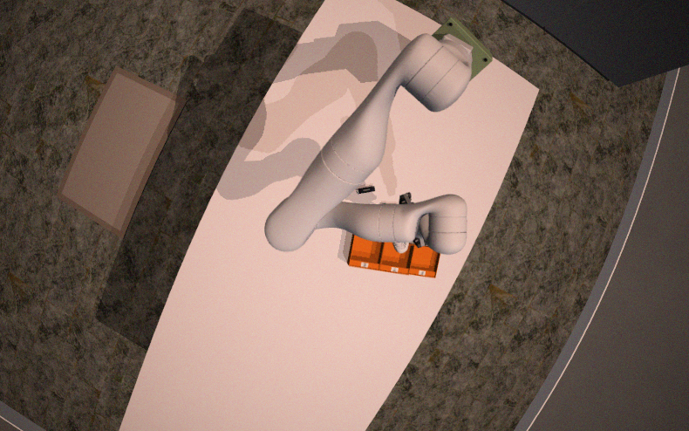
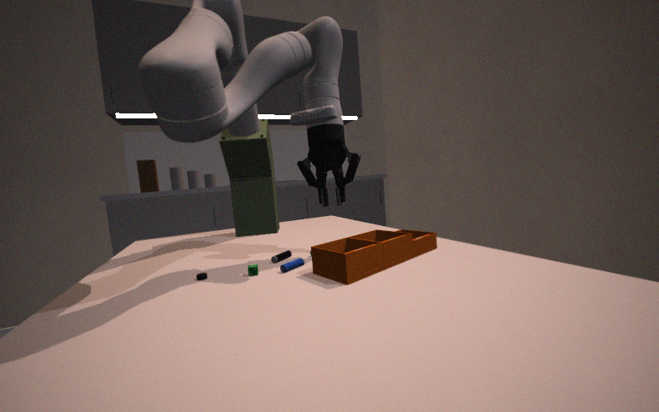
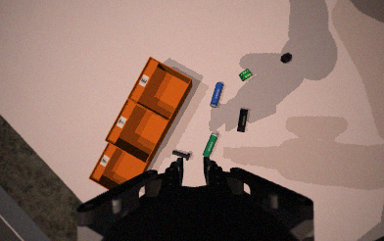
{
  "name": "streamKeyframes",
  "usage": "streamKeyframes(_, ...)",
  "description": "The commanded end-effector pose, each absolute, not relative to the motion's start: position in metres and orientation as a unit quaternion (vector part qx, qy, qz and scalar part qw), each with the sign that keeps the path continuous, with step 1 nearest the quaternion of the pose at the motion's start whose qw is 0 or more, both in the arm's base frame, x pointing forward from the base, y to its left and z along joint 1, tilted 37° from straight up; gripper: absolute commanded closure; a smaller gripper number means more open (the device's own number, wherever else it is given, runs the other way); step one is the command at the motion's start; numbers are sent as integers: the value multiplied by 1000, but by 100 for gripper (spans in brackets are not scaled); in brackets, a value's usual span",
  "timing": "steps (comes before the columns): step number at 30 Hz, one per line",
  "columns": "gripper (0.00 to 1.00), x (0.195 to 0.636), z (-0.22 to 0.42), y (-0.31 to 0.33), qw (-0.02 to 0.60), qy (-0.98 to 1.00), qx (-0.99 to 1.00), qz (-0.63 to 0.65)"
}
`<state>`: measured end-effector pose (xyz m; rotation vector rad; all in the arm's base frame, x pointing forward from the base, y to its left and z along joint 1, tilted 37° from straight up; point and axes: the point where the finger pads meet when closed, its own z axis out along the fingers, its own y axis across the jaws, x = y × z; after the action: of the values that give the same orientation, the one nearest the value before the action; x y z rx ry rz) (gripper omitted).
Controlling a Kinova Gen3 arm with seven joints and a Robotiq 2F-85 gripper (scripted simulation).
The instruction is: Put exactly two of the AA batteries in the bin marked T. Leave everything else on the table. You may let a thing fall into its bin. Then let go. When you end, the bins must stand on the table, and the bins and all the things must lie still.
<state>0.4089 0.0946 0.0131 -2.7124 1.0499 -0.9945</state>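
Desk (image 2: 437,315) pale pink, grey shadow patches. Bin tray (image 3: 128,147) orange with small white labels. Batteries: one blue (image 3: 216,94) with silver tip, one green (image 3: 211,144) with silver tip, one black (image 3: 242,120). Small green cube (image 3: 246,74), black round piece (image 3: 286,58), grey bolt (image 3: 181,154). Arm (image 1: 350,152) light grey, gripper (image 2: 331,196) black, pedestal (image 2: 252,203) olive green. Floor (image 1: 51,304) mottled brown.

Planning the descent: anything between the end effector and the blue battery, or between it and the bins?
Nothing visible. The end effector hangs open high above the table, with open air down to the blue battery. Nothing lies between that battery and the orange bins.
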Motion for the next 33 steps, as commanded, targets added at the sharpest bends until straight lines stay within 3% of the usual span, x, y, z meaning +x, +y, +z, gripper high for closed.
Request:
streamKeyframes(1,71,407,-8,63,44,403,-860,-311)
streamKeyframes(7,71,406,-10,61,89,524,-792,-302)
streamKeyframes(33,71,407,-9,61,89,524,-792,-302)
